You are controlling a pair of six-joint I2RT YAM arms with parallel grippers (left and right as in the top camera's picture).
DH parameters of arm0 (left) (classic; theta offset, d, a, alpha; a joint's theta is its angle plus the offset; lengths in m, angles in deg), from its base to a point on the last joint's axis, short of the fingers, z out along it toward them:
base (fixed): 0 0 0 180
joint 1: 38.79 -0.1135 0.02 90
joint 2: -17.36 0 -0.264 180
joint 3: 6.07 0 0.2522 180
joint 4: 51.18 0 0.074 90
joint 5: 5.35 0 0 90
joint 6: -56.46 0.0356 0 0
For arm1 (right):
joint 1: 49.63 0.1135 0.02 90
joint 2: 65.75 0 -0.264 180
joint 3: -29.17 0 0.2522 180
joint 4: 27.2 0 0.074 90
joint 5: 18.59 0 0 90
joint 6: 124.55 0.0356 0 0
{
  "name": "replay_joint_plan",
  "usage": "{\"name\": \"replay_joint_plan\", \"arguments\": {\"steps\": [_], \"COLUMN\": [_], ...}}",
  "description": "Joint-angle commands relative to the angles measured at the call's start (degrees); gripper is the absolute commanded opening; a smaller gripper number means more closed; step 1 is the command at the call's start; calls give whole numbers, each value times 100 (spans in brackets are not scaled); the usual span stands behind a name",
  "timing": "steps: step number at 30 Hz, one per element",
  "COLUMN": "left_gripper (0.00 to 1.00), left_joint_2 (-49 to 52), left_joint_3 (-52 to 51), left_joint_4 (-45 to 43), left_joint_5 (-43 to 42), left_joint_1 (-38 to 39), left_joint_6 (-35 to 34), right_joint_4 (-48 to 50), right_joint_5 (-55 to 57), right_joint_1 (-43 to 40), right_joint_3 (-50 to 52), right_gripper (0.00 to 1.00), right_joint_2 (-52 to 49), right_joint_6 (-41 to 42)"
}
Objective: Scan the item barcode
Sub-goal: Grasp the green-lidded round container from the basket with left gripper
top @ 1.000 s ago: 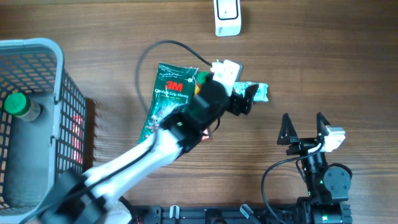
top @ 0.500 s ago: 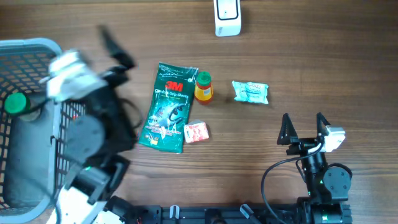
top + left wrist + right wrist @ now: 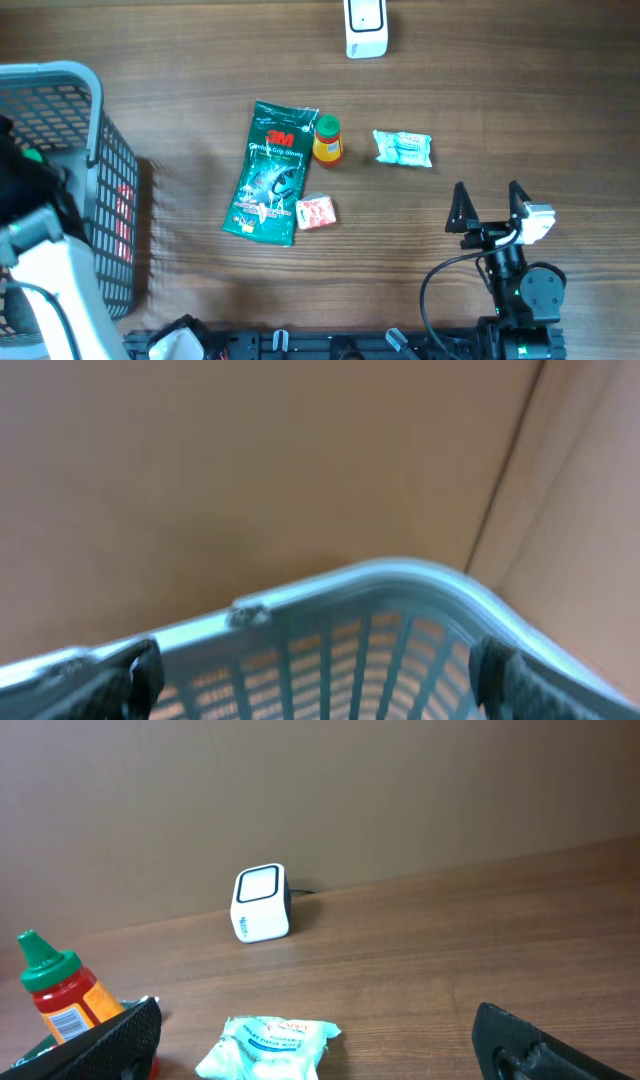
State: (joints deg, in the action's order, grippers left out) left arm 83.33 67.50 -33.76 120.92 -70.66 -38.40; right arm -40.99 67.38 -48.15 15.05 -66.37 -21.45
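Observation:
The white barcode scanner (image 3: 366, 27) stands at the table's far edge and also shows in the right wrist view as a scanner (image 3: 261, 903). Four items lie mid-table: a green 3M glove pack (image 3: 268, 172), an orange bottle (image 3: 327, 140) with a green cap, a pale tissue pack (image 3: 403, 147) and a small red packet (image 3: 315, 212). My right gripper (image 3: 490, 205) rests open near the front edge, just short of the tissue pack (image 3: 270, 1048). My left gripper (image 3: 318, 670) is open and holds nothing, above the basket's rim (image 3: 400, 575).
A grey mesh basket (image 3: 60, 75) fills the left side, with my left arm (image 3: 45, 250) across its front part. A green-capped thing (image 3: 33, 155) peeks out inside it. The bottle (image 3: 60, 995) stands left of the right gripper's line of sight.
My left arm has swung from the tissue pack at mid-table far to the left, over the basket. The tissue pack stays on the table. The right arm has not moved.

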Motion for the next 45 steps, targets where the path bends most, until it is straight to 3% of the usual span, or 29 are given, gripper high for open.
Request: {"name": "replay_joint_plan", "arguments": {"steps": [1, 5, 15, 19, 33, 34, 37, 40, 45], "left_gripper": [100, 100, 100, 100, 100, 99, 81, 73, 72], "left_joint_2": [876, 1823, 3248, 3569, 4166, 4166, 4166, 4105, 3281], "left_joint_3": [680, 750, 748, 748, 748, 748, 748, 750, 750], "left_joint_4": [907, 1432, 1362, 1198, 175, 59, 15, 28, 72], "left_joint_5": [-2236, -2940, -2940, -3268, -3348, -3348, -3348, -3344, -3346], "left_joint_1": [-719, -1067, -1064, -1062, -1062, -1062, -1062, -1062, -1062], "left_joint_6": [-151, 175, 772, 1209, 1215, 1211, 1193, 1193, 1058], "right_joint_4": [15, 15, 15, 15, 15, 15, 15, 15, 15], "right_joint_5": [-22, -22, -22, -22, -22, -22, -22, -22, -22], "right_joint_1": [4, 4, 4, 4, 4, 4, 4, 4, 4], "right_joint_3": [7, 7, 7, 7, 7, 7, 7, 7, 7], "right_gripper": [100, 100, 100, 100, 100, 100, 100, 100, 100], "right_joint_2": [35, 35, 35, 35, 35, 35, 35, 35, 35], "right_joint_6": [-105, -105, -107, -105, -105, -103, -107, -105, -105]}}
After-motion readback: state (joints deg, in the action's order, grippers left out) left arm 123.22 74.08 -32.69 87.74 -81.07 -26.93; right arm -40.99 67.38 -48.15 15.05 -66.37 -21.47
